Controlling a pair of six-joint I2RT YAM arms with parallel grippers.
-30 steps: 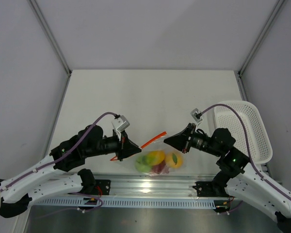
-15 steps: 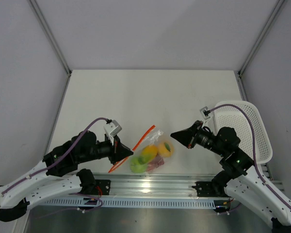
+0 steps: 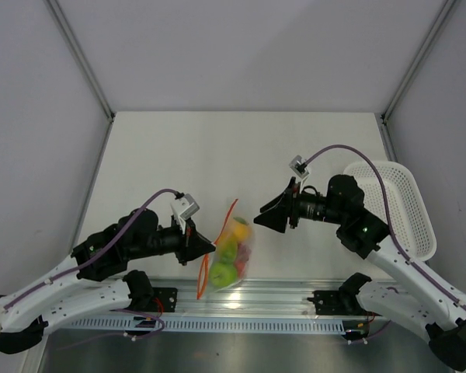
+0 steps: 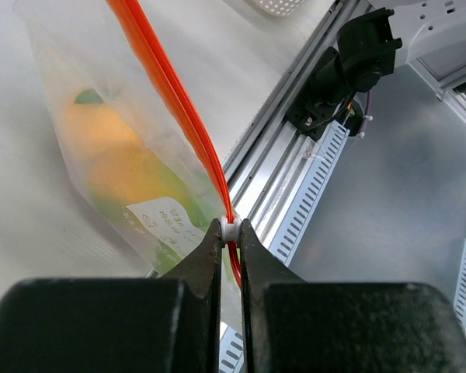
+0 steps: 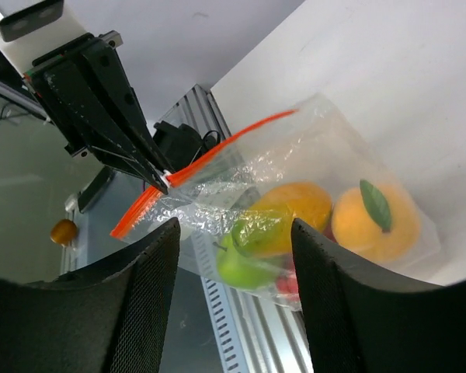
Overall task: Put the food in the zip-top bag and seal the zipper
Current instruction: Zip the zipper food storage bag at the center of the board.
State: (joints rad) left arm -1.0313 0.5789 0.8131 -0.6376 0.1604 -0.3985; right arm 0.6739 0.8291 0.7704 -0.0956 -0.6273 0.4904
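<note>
The left gripper (image 4: 231, 230) has its two black fingers (image 4: 210, 260) pressed together on the zipper (image 4: 169, 97). They pinch the thin orange-red strip right at its small white tab (image 4: 231, 227). The right gripper (image 5: 233, 224) has its matte, fine-textured fingers standing well apart with nothing between them. It hovers just right of the zip-top bag (image 3: 234, 250) and touches nothing.

The bag is clear, crinkly plastic with a white printed label (image 4: 167, 221) on its side. It hangs above the near edge of the white table (image 3: 217, 155) between the two grippers, and its near end reaches over the ribbed aluminium rail (image 3: 295, 293). The zipper runs along its left side, from far to near.

The food is inside the bag, all smooth and rounded: a lime green fruit (image 5: 245, 263), two yellow-orange fruits (image 5: 373, 221), one with a dark green leaf, and a red piece (image 5: 291, 284) half hidden beneath them. A white mesh basket (image 3: 408, 210) lies at the far right.
</note>
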